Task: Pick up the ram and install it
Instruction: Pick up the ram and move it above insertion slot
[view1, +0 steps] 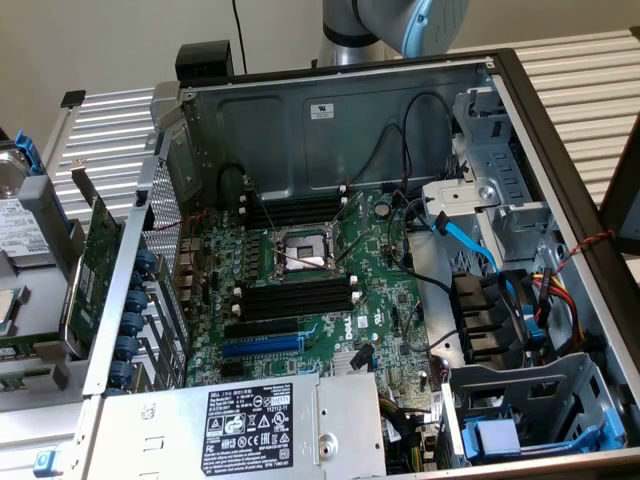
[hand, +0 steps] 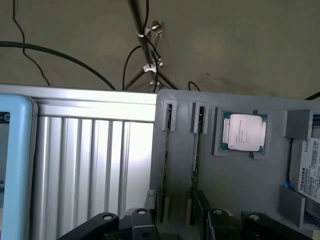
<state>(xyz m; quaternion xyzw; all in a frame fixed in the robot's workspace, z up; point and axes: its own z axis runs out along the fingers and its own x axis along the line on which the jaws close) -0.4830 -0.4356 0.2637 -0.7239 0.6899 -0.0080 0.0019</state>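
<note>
- Ribbed silver aluminium table (hand: 90, 160): lay against the tray's edge.
- Grey moulded plastic parts tray (hand: 235, 192): held the items listed below.
- The ram (hand: 166, 160), a long, thin, dark green-black stick: stood on edge in a narrow tray groove, untouched.
- Second dark stick of the same kind (hand: 196, 160): stood in the neighbouring groove, just beside the first.
- Square silver-lidded processor (hand: 243, 132): sat in its own recess.
- Black metal gripper (hand: 175, 227): hovered above the near ends of the two grooves, fingers spread wide, holding nothing.
- Black plastic memory slots with white end clips (view1: 295, 297): sat empty on the green motherboard (view1: 385, 300) inside the open case.

Hazards, as judged: with the sticks so close together, the fingers could have caught both, or the groove wall. A thin edge-on stick could have tilted in the grip and then jammed at the slot. Loose black cables (view1: 375, 160) near the upper slots could have snagged.
</note>
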